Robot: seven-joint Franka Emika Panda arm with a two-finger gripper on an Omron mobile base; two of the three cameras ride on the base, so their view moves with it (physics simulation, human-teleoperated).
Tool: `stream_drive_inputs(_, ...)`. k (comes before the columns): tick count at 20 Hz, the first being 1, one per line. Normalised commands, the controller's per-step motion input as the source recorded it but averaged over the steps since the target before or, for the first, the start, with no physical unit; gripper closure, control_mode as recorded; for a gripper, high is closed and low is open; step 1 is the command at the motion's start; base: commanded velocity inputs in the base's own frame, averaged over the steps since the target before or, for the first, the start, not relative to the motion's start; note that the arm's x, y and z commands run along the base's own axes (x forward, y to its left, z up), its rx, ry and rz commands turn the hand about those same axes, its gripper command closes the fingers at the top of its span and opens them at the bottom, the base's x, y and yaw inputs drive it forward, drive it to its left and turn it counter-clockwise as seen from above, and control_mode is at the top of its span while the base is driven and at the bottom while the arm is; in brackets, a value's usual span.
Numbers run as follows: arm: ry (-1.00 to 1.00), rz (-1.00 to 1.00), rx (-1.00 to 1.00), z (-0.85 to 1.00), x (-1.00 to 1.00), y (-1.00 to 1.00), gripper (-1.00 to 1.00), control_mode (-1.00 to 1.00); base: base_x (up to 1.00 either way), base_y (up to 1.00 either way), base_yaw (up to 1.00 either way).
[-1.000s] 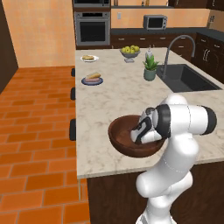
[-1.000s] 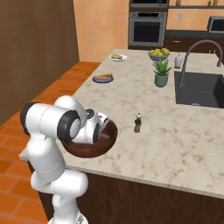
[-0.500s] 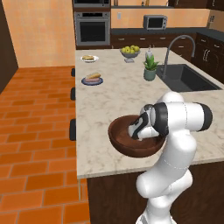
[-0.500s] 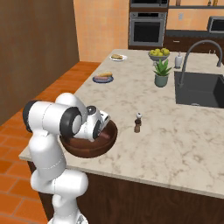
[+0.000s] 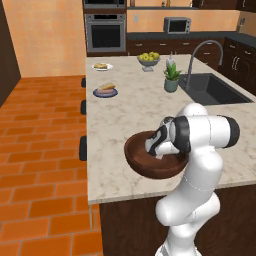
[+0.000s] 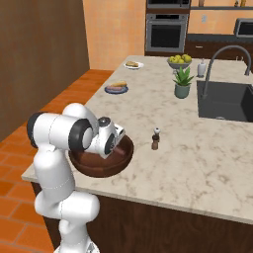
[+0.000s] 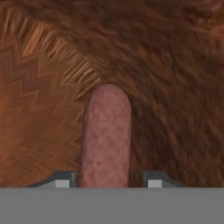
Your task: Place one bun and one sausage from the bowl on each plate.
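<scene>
A sausage (image 7: 106,138) is seen lying on the wooden floor of the bowl (image 5: 137,162), which stands at the near edge of the counter (image 6: 207,148). The gripper (image 7: 105,180) is lowered into the bowl, and the sausage runs up between its two fingertips (image 7: 59,180). The jaws are partly closed, with a tip at each side of the sausage; whether the pads already press on it cannot be told, so a firm hold is not confirmed.

The sausage is judged to be light, smooth and slightly yielding, and round enough to roll or slip on the curved bowl floor. It is best taken across its width near the middle, so that it hangs level and is not levered out of the jaws; gentle pressure should be enough.

Far along the counter the blue-grey plate (image 5: 105,93) and, beyond it, the white plate (image 5: 102,66) are each seen to carry food already, though what exactly lies on them is too small to be made out. A pepper mill (image 6: 155,139) stands just right of the bowl, and a potted plant (image 6: 182,82) and a fruit bowl (image 6: 179,62) lie farther off.

Compared with a second ago, the hand has been moved forward and slightly up in the bowl and the jaws have been brought in from fully wide. The bowl and plates have not been moved.
</scene>
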Motion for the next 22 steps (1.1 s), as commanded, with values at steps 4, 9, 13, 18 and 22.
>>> stream_drive_inputs(4, 0.05, 0.0, 0.0, -0.01, 0.0, 0.0, 1.0, -1.0, 0.0, 0.0, 0.0)
stream_drive_inputs(9, 0.08, 0.0, 0.0, 0.04, 0.0, 0.0, 1.0, -1.0, 0.0, 0.0, 0.0)
stream_drive_inputs(13, 0.1, 0.0, 0.0, 0.49, -0.02, 0.0, 1.0, -1.0, 0.0, 0.0, 0.0)
stream_drive_inputs(18, 0.14, 0.0, 0.0, 0.48, 0.0, 0.0, 1.0, -1.0, 0.0, 0.0, 0.0)
stream_drive_inputs(22, 0.07, 0.0, 0.0, 0.63, -0.23, 0.03, 1.0, -1.0, 0.0, 0.0, 0.0)
